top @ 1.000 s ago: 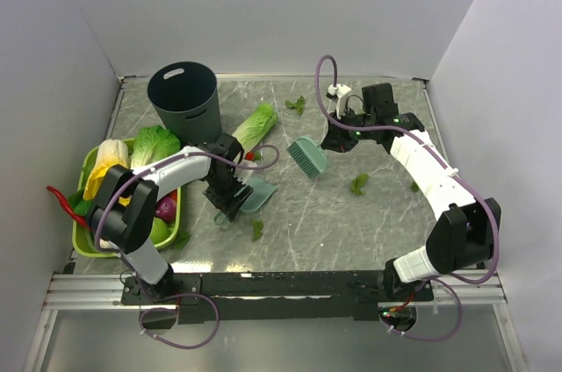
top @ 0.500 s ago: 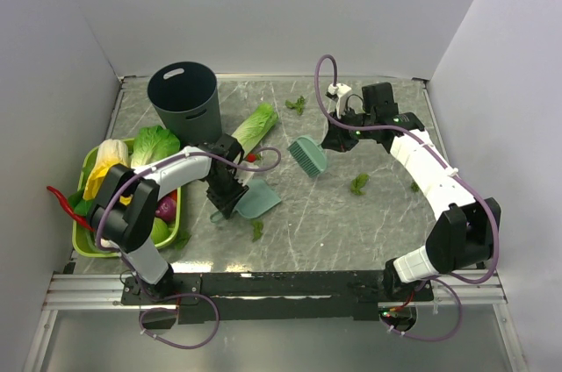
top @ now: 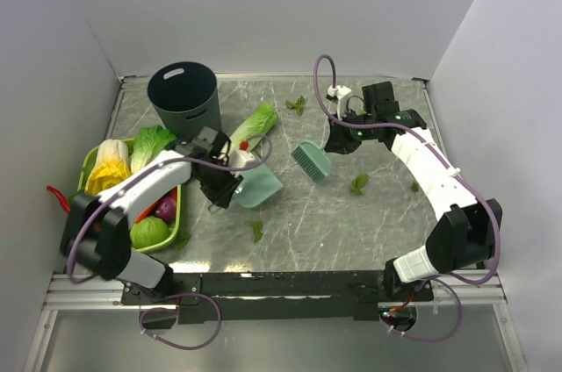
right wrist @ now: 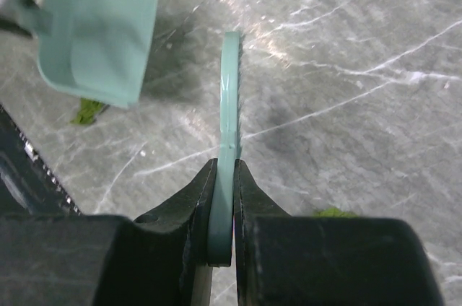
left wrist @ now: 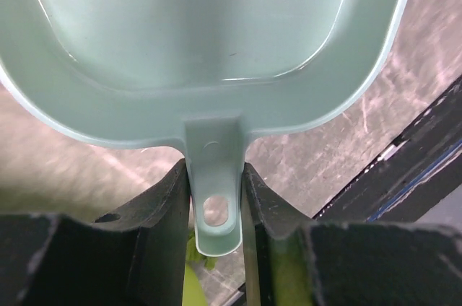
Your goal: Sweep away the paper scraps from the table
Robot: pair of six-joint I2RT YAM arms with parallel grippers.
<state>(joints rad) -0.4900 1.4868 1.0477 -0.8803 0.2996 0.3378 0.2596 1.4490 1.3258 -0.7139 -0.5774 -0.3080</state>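
Note:
My left gripper (top: 223, 189) is shut on the handle of the teal dustpan (top: 256, 186). In the left wrist view the handle (left wrist: 214, 190) sits between the fingers, the gripper (left wrist: 215, 208) is below the pan (left wrist: 202, 32), and the pan fills the top. My right gripper (top: 338, 140) is shut on the teal hand brush (top: 312, 161), seen edge-on (right wrist: 229, 97) above the gripper (right wrist: 224, 201) and held over the table (top: 386, 232). Paper scraps lie apart: one at the back (top: 296, 105), one right of the brush (top: 359, 183), one near the front (top: 257, 230).
A dark bin (top: 183, 96) stands at the back left. A long pale-green cabbage (top: 255, 125) lies beside it. The lime-green tray (top: 84, 166) of vegetables sits at the left edge. A tiny green bit (top: 414, 186) lies near the right arm.
The left gripper has shut on the dustpan handle and carried the pan up as the left arm swung. The right gripper and brush have hardly moved.

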